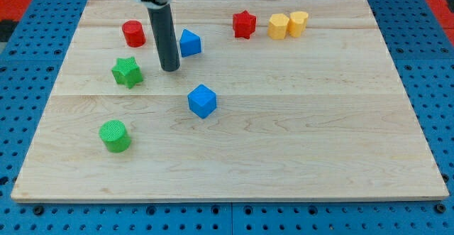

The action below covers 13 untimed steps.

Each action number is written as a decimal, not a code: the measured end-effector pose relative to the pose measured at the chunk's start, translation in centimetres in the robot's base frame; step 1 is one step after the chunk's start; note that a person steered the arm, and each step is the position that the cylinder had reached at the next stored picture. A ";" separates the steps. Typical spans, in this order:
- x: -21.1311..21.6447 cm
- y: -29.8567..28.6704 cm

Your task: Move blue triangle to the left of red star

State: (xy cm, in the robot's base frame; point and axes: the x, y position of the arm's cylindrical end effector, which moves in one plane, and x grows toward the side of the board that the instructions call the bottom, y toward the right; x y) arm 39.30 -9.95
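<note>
The blue triangle (190, 42) sits well to the view's left of the red star (244, 24). My tip (169, 69), a bare rod holding nothing, stands just beside the triangle's lower-left. Best push is steady, rightward and slightly upward, stopping short of the star.

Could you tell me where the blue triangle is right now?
The blue triangle sits near the view's top, left of centre, just right of my tip and well left of the red star.
</note>
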 end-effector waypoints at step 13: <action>-4.9 1.2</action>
State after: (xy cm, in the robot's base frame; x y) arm 34.43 -8.73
